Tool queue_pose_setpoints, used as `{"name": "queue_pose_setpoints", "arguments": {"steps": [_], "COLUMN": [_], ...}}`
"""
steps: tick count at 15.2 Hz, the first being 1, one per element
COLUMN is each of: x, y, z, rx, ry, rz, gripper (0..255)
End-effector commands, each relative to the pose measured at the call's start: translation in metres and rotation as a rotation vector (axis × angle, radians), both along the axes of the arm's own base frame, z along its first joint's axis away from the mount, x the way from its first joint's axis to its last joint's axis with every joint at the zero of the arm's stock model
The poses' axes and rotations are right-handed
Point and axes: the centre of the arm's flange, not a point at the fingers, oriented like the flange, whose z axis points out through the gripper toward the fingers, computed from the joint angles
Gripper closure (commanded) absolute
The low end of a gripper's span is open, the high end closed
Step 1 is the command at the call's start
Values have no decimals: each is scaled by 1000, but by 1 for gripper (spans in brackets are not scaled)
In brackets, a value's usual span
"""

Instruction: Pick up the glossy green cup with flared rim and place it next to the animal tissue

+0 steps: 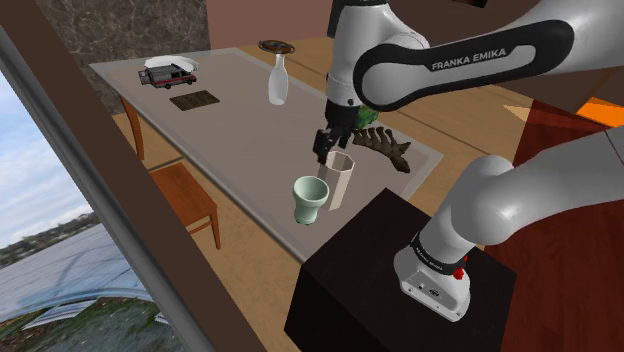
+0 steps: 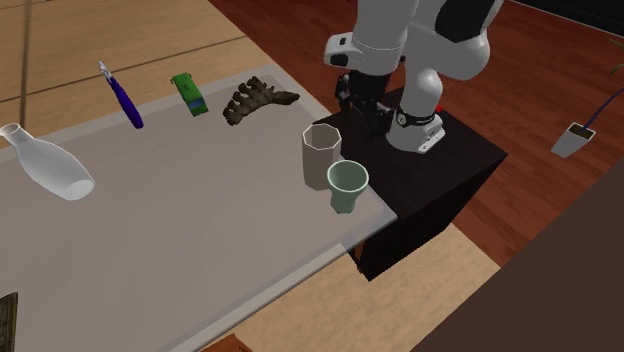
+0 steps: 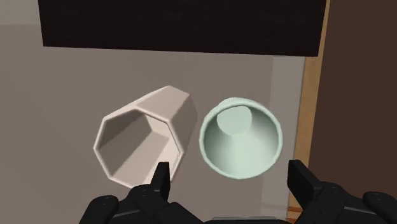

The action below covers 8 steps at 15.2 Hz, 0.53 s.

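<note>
Black fingers of the tool stand wide apart, holding nothing, poised above the pale green flared cup. Just beside the beige faceted cup, the pale green flared cup stands upright on the grey bench, near the dark stand. Farther from the faceted cup lie a brown bony piece and a green packet, with a white bottle well apart.
</note>
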Motion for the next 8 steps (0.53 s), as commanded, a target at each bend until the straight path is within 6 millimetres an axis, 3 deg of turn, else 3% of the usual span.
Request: {"name": "queue_pose_setpoints", "arguments": {"steps": [1, 8], "x": [6, 20], "y": [16, 75], "z": [-22, -96], "rx": [-10, -47], "ry": [-3, -5], "rz": [10, 47], "gripper": [0, 0]}}
